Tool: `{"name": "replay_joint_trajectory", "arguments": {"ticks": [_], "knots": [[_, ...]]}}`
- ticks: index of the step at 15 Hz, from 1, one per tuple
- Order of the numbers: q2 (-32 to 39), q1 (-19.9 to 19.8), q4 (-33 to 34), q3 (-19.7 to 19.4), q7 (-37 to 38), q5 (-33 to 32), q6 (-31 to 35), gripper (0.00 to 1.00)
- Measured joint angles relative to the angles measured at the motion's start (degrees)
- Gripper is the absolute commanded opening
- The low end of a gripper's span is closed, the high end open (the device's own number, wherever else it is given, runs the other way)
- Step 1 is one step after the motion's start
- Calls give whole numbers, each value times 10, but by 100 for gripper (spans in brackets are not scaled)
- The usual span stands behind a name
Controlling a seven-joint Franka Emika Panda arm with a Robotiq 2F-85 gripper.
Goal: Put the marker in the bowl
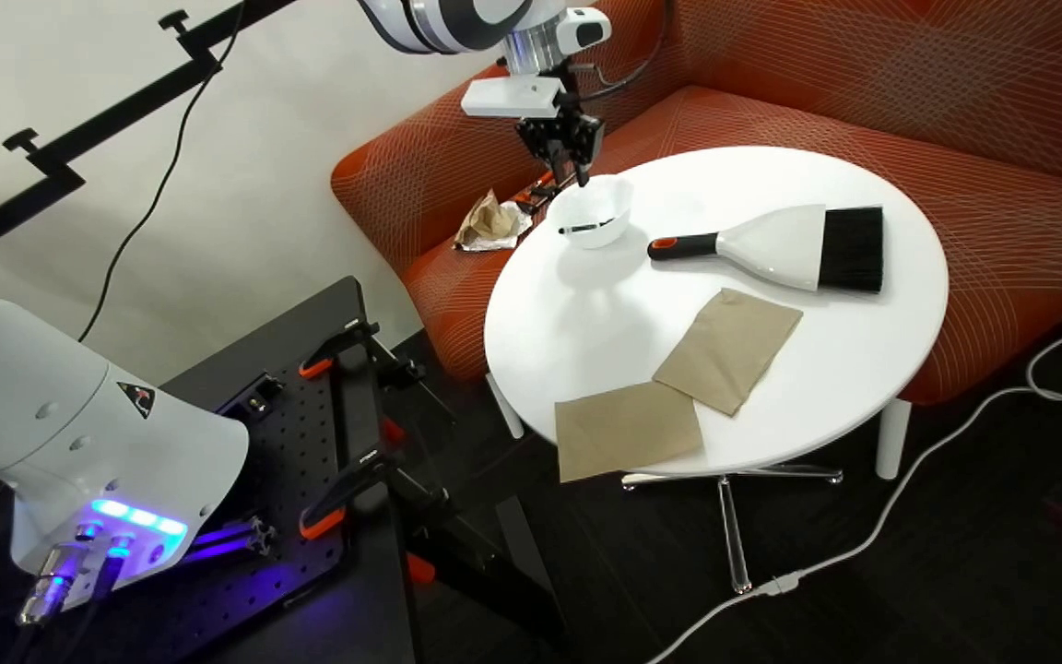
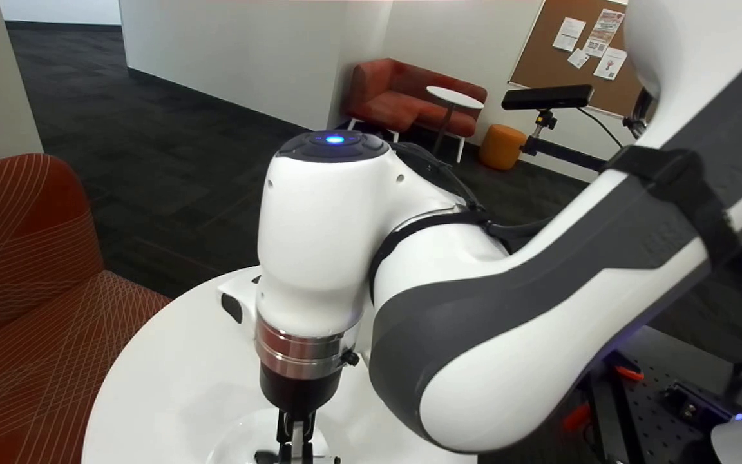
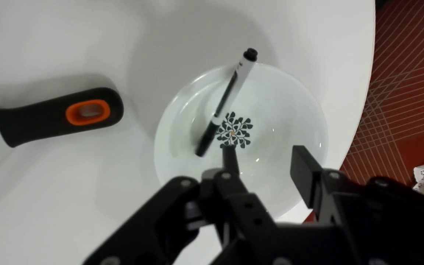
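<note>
The marker [image 1: 584, 227] is a slim white-and-black pen lying in the small white bowl [image 1: 600, 201]. In the wrist view the marker [image 3: 226, 99] leans in the left part of the bowl [image 3: 282, 114]. Its black-capped end is inside near the printed leaf pattern, and its other end reaches over the rim. My gripper [image 1: 572, 175] is just above the bowl. In the wrist view my gripper [image 3: 265, 156] has its fingers apart with nothing between them, and the marker lies left of them. In an exterior view my gripper [image 2: 296, 444] is cut off by the bottom edge over the bowl [image 2: 239, 439].
The round white table [image 1: 826, 369] holds a brush with a white body [image 1: 775, 247] right of the bowl and two tan cloths [image 1: 729, 350] nearer the front. The bowl stands near the table edge. A red sofa [image 1: 1001, 175] and a crumpled wrapper [image 1: 492, 223] are behind.
</note>
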Motion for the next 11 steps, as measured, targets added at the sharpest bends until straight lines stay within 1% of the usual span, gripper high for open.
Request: {"name": "replay_joint_trajectory", "arguments": {"ticks": [3,4,11], "knots": [[0,-1,0,1,0,0,0,98],[0,-2,1,1,0,0,0,100],[0,-4,2,1,0,0,0,100]]}}
